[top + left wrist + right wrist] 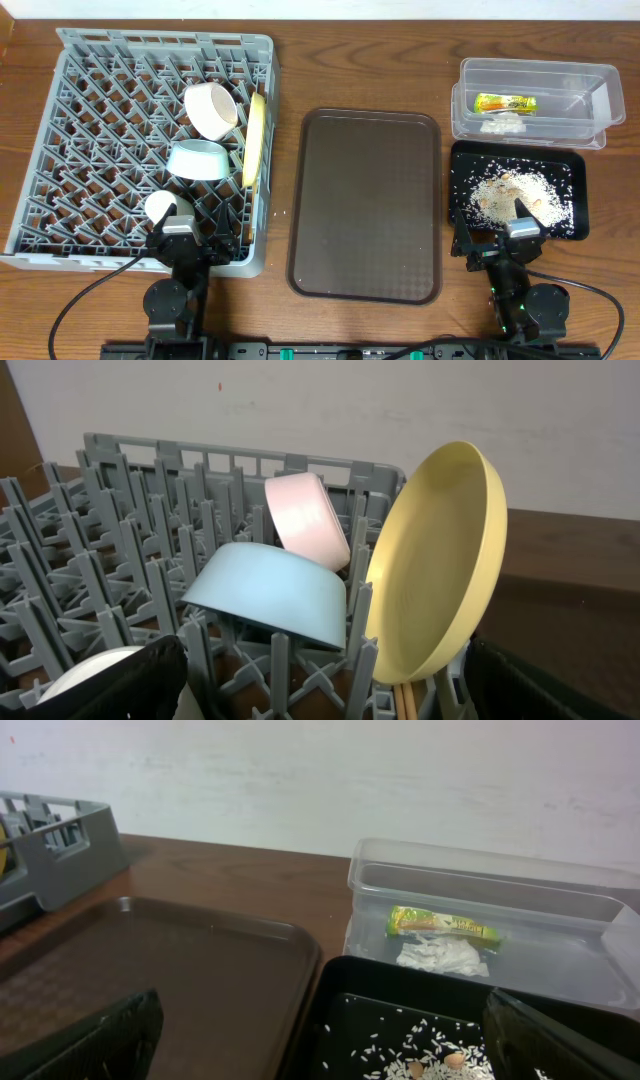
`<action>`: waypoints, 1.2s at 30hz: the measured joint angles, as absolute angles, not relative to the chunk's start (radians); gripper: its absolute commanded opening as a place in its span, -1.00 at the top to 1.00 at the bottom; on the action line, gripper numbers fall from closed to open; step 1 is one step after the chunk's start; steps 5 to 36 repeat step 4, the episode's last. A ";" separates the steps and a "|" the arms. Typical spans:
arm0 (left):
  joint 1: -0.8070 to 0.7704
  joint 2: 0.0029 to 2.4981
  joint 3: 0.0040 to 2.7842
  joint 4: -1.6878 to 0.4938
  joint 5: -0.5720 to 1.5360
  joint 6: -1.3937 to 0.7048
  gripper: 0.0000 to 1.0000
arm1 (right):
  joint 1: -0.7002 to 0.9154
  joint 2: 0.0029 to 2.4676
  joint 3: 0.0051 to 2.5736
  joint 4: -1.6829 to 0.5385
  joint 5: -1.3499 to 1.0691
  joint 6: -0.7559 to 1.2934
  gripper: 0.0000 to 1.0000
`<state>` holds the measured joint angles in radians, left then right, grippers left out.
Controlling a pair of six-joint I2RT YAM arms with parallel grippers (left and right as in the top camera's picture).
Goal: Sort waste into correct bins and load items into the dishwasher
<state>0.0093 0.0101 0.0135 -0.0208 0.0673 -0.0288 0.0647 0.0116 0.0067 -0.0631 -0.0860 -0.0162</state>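
Note:
The grey dish rack (100, 40) holds a pale pink bowl (210, 108), a light blue bowl (197, 158), a yellow plate (254, 140) on edge and a small white cup (160, 207). The left wrist view shows the same bowls (305, 520) (270, 595), the plate (440, 560), the cup (80, 665) and two chopsticks (405, 702) below the plate. The clear tub (540, 66) holds the wrapper (504, 102) and the tissue (502, 122). Rice crumbs (510, 195) lie in the black tray (470, 155). My left gripper (180, 238) is open over the rack's front edge. My right gripper (512, 238) is open at the black tray's front edge.
A large brown serving tray (365, 205) lies between the rack and the bins, with nothing on it. The right wrist view shows it (180, 970) left of the black tray (360, 975), with the tub (480, 855) behind. A wall stands behind the table.

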 measured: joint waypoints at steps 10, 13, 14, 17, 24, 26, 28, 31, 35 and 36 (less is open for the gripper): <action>0.009 0.010 0.014 -0.021 0.067 -0.029 -0.79 | 0.065 0.012 0.007 -0.063 -0.086 -0.016 -0.98; 0.009 0.010 0.014 -0.021 0.067 -0.029 -0.79 | 0.065 0.012 0.007 -0.063 -0.086 -0.016 -0.98; 0.009 0.010 0.014 -0.021 0.067 -0.029 -0.79 | 0.065 0.012 0.007 -0.063 -0.086 -0.016 -0.98; 0.009 0.010 0.014 -0.021 0.067 -0.029 -0.79 | 0.065 0.012 0.007 -0.063 -0.086 -0.016 -0.98; 0.009 0.010 0.014 -0.021 0.067 -0.029 -0.79 | 0.065 0.012 0.007 -0.063 -0.086 -0.016 -0.98; 0.009 0.010 0.014 -0.021 0.067 -0.029 -0.79 | 0.065 0.012 0.007 -0.063 -0.086 -0.016 -0.98; 0.009 0.010 0.014 -0.021 0.067 -0.029 -0.79 | 0.065 0.012 0.007 -0.063 -0.086 -0.016 -0.98; 0.009 0.010 0.014 -0.021 0.067 -0.029 -0.79 | 0.065 0.012 0.007 -0.063 -0.086 -0.016 -0.98; 0.009 0.010 0.014 -0.021 0.067 -0.029 -0.79 | 0.065 0.012 0.007 -0.063 -0.086 -0.016 -0.98; 0.009 0.010 0.014 -0.021 0.067 -0.029 -0.79 | 0.065 0.012 0.007 -0.063 -0.086 -0.016 -0.98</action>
